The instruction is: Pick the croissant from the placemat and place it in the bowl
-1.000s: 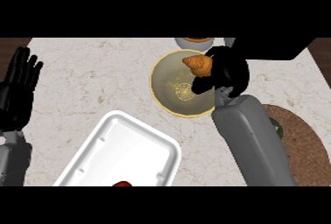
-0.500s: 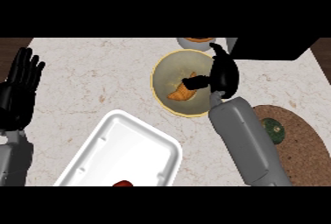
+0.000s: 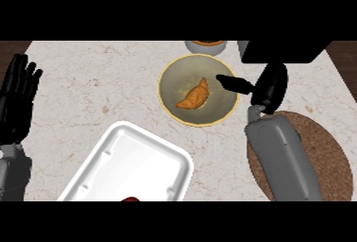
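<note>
The golden-brown croissant (image 3: pixel 194 95) lies inside the pale yellow-rimmed bowl (image 3: pixel 174 71) near the counter's back. My right hand (image 3: pixel 268 86) hovers just to the bowl's right, fingers straight and thumb stretched over the rim, holding nothing. Under my right forearm lies the round brown placemat (image 3: pixel 327 151), partly hidden by the arm. At the far left my left hand (image 3: pixel 17 101) rests open with fingers up.
A white rectangular tray (image 3: pixel 129 165) sits at the front left, with a small red thing (image 3: pixel 130 199) at its lower edge. A small cup (image 3: pixel 206 46) and a dark box (image 3: pixel 286 49) stand at the counter's back.
The right hand let the croissant go into the bowl, opened, and drew back to the right, off the bowl. The left hand stayed put.
</note>
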Controlling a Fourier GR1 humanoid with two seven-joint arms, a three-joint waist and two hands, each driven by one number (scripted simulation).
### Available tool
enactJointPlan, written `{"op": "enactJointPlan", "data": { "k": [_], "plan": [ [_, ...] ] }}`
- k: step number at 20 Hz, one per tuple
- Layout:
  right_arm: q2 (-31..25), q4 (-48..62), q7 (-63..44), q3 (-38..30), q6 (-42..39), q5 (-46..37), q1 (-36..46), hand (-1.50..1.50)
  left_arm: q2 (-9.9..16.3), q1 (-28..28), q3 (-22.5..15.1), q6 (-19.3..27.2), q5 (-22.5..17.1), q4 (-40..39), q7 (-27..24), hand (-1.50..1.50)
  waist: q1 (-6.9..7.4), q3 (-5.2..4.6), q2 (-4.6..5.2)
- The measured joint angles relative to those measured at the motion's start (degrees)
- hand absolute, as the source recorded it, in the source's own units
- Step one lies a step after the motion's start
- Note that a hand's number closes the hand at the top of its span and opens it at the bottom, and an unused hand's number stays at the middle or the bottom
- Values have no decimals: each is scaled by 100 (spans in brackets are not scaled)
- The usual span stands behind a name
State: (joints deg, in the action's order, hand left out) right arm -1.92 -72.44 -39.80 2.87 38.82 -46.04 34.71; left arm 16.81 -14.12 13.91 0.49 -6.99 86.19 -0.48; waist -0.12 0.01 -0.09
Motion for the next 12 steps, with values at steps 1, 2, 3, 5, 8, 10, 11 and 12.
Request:
{"op": "enactJointPlan", "data": {
  "k": [1, 2, 3, 5, 8, 10, 11, 12],
  "plan": [
    [-86, -190, -16, -85, 10, 23, -105, -150, -3, 55, 19, -14, -19, 34, -22, 0, -11, 0, -4],
    [-126, -443, -18, -124, 23, 63, -297, -150, 46, 97, 79, -80, -70, 4, -54, 0, -28, -1, -10],
    [-200, -681, 5, -188, 18, 159, -472, -150, 27, 107, 70, -57, -52, 13, -55, 0, -39, -1, -11],
    [-379, -1206, 87, -310, -54, 414, -919, -150, 41, 42, 76, -37, -48, -10, 15, 0, -73, 0, -15],
    [-640, -1927, 409, -513, -171, 956, -1616, -150, 59, 18, 77, 0, -55, 131, 167, 0, -78, 1, -16],
    [-766, -2457, 666, -632, -256, 1348, -2185, -150, 60, 111, 101, -37, -82, 183, 140, 0, -85, 3, -18],
    [-828, -2710, 811, -713, -298, 1561, -2473, -150, 43, 155, 93, -22, -65, 223, 137, 0, -90, 3, -20],
    [-841, -2872, 972, -775, -308, 1726, -2706, -150, 58, 125, 112, -47, -86, 176, 136, 0, -83, 2, -16]
  ]
}}
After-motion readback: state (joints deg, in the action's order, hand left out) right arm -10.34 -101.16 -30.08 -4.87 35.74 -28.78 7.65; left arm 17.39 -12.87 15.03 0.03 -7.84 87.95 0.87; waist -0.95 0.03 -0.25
